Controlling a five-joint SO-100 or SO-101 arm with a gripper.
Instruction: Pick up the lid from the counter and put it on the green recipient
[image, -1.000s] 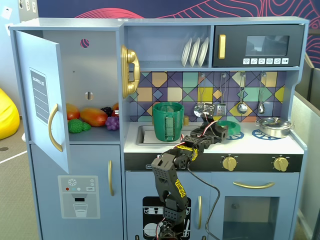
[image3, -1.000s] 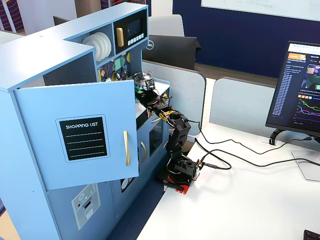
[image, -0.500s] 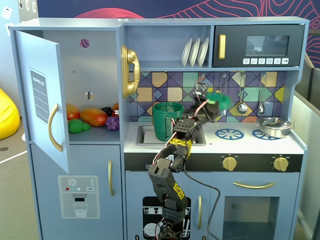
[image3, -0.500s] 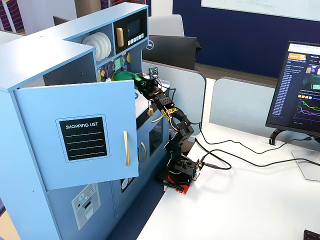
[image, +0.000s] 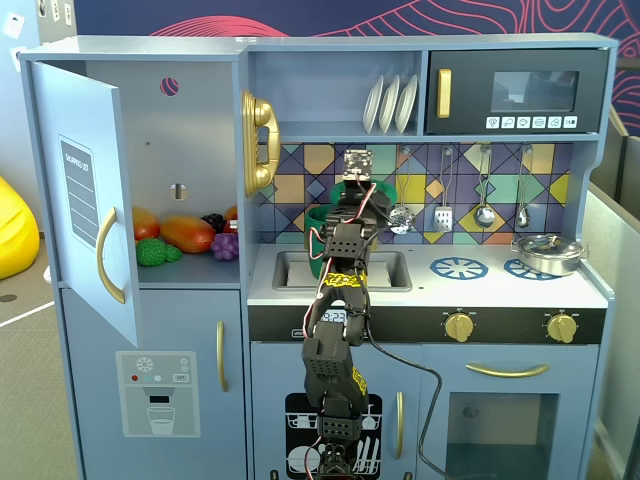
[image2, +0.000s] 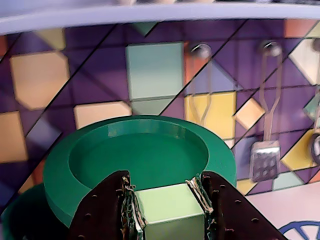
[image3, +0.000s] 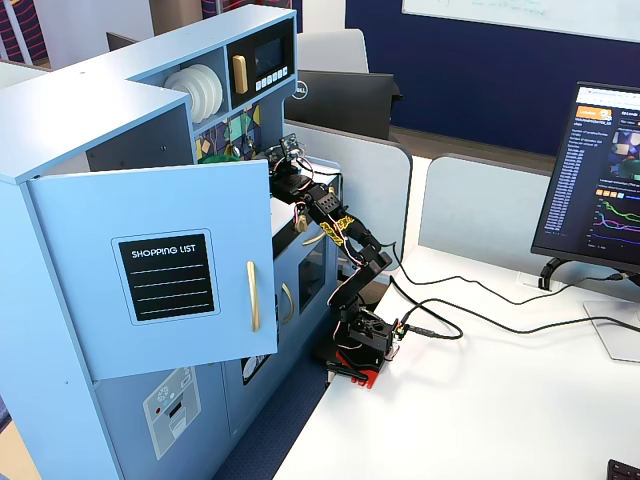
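While gripper (image2: 167, 200) clamps its pale square knob, round glossy green lid (image2: 140, 155), smooth plastic, w/ raised rim

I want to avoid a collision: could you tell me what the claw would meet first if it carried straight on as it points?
Probably the tiled back wall, past the lid that the claw grips; depth is unclear.

In a fixed view the arm hides most of the green recipient (image: 318, 222); in the other the open door hides part of the counter.
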